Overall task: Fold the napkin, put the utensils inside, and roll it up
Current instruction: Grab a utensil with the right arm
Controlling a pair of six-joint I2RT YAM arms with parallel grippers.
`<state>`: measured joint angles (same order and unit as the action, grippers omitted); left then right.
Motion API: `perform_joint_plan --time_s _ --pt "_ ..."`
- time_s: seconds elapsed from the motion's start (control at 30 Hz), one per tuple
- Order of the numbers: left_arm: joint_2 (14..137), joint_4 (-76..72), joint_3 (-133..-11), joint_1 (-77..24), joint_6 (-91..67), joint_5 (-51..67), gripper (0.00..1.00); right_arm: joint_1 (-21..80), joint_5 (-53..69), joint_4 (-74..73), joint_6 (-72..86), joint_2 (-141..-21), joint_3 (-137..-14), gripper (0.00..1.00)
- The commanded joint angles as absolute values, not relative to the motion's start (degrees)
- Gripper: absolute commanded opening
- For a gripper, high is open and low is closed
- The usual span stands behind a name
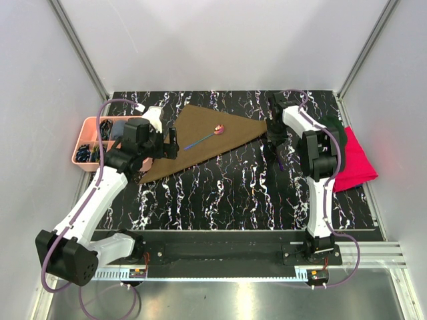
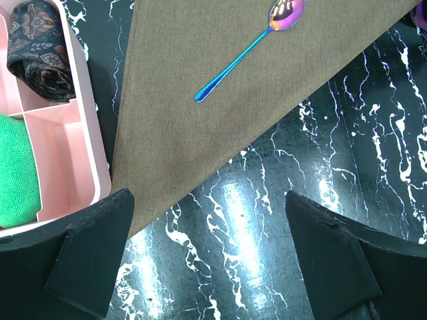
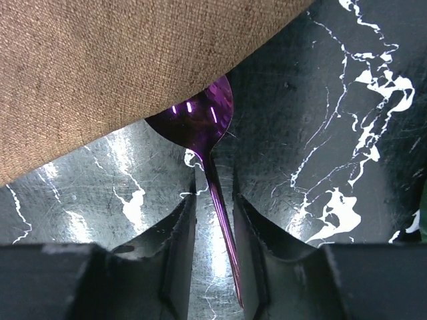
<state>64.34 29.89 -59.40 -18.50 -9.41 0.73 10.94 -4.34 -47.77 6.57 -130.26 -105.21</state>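
Observation:
The olive-brown napkin (image 1: 207,143) lies folded into a triangle on the black marbled table. An iridescent blue spoon with a pinkish bowl (image 1: 208,135) lies on it, also in the left wrist view (image 2: 247,50). My left gripper (image 1: 170,142) is wide open and empty, hovering over the napkin's (image 2: 200,133) lower left edge. My right gripper (image 1: 272,137) is at the napkin's right corner. Its fingers stand narrowly apart on either side of a purple spoon's handle (image 3: 217,180), with a gap on each side. That spoon's bowl tip meets the napkin's edge (image 3: 100,80).
A pink divided tray (image 1: 83,143) stands at the left, holding a green cloth (image 2: 13,167) and a dark patterned cloth (image 2: 40,40). A bright red cloth (image 1: 353,163) lies at the table's right edge. White walls enclose three sides.

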Motion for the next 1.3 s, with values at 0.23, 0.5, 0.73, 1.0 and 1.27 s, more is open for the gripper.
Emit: perform_joint_plan --time_s 0.23,0.5,0.73,1.0,1.27 --pt "63.6 27.4 -59.2 -18.7 -8.7 2.5 0.99 9.9 -4.6 -48.9 9.9 -131.0 -102.6 0.0" --pt "62.3 27.2 -59.3 -18.7 -9.2 3.3 0.99 7.1 -5.0 -49.0 23.7 -119.8 -89.5 0.0" --pt "62.1 27.3 -59.4 -18.7 -10.1 5.5 0.99 7.7 2.7 -40.2 33.3 -109.1 -78.2 0.0" --pt "61.3 27.2 -59.5 -18.7 -10.4 6.1 0.99 16.0 0.3 -27.5 50.2 -104.9 -71.6 0.0" --pt "60.6 27.2 -59.5 -18.7 -10.3 5.5 0.99 28.5 -5.4 -21.9 63.7 -112.0 -77.5 0.0"
